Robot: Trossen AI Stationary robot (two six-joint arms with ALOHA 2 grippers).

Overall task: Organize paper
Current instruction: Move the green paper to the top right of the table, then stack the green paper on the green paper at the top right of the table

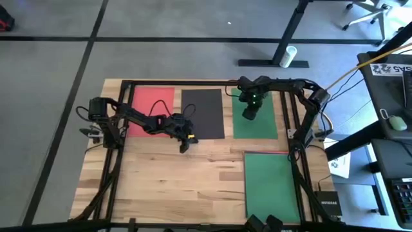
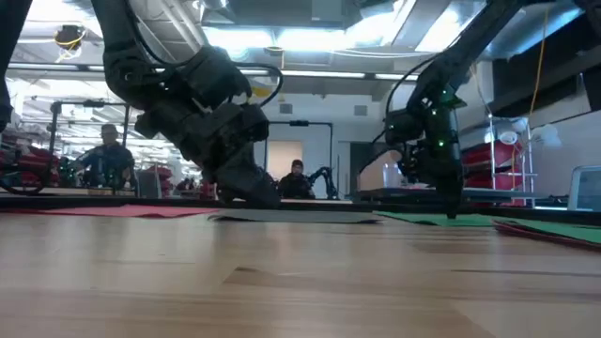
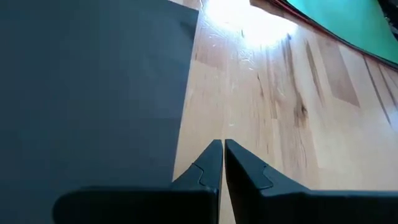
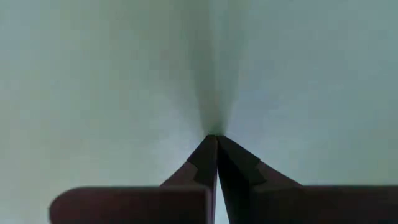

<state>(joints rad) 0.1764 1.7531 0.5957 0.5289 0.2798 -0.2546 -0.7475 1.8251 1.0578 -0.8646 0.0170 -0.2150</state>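
Note:
Three sheets of paper lie flat in a row along the far side: red [image 1: 152, 103], black [image 1: 203, 113] and green [image 1: 255, 122]. A second green sheet [image 1: 270, 187] lies near the right front, with a red edge [image 1: 267, 153] showing from under its far side. My left gripper [image 1: 185, 144] is shut and low over bare wood, just off the black sheet's [image 3: 93, 93] near edge. My right gripper [image 1: 250, 113] is shut, pointing down on the far green sheet [image 4: 124, 74]. My left gripper has its shut fingertips [image 3: 214, 152] at the bare wood beside the black sheet's edge [image 3: 183, 118], apart from the paper; I cannot tell whether they touch the table. My right gripper presses its shut fingertips [image 4: 208, 149] down on the far green sheet from above, around its middle [image 4: 214, 124]. The sheet lies flat on the table.
A black frame [image 1: 291, 122] runs around the work area on the wooden table [image 1: 180, 187]. Bare wood fills the near left half. A small white tag [image 1: 339, 164] and a black box [image 1: 327, 205] sit at the right edge. People sit in the room behind [image 2: 108, 155].

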